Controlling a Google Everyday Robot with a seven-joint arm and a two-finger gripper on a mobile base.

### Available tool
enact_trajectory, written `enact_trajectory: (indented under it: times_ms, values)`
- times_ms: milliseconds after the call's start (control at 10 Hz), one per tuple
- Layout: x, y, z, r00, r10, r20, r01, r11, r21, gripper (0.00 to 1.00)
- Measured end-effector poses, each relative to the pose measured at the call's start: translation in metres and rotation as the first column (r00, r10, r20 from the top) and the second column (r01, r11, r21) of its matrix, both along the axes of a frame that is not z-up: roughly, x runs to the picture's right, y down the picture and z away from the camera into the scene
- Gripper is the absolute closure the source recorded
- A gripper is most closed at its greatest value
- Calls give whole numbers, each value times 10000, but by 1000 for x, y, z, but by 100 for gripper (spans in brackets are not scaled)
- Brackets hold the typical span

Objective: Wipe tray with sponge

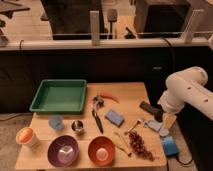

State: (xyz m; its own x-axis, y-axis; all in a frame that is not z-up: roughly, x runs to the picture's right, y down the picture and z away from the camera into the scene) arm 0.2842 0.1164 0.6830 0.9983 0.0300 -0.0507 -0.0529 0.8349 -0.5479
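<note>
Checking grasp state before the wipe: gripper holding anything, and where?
Nothing held. The gripper hangs at the right edge of the table, jaws open; the sponge lies apart, mid-table.

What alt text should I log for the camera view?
A green tray sits at the far left corner of the table; the light-blue sponge lies apart from it near the middle, behind two bowls. The gripper of the white arm hangs open at the right edge, holding nothing.

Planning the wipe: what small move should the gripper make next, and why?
Probably move the gripper across toward the sponge: it hangs empty at the table's right edge, the sponge lies untouched mid-table, and the green tray sits beyond it.
</note>
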Motion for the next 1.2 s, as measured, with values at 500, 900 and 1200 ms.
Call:
enact_trajectory:
  times_ms: [500, 900, 1200]
  values:
    - [-51, 5, 16, 9968, -689, 398, 689, 9976, 17, 20]
    - [-63, 9, 26, 9895, -1277, 670, 1277, 9918, 46, 20]
    - [-100, 9, 36, 9777, -1848, 996, 1850, 9827, 81, 20]
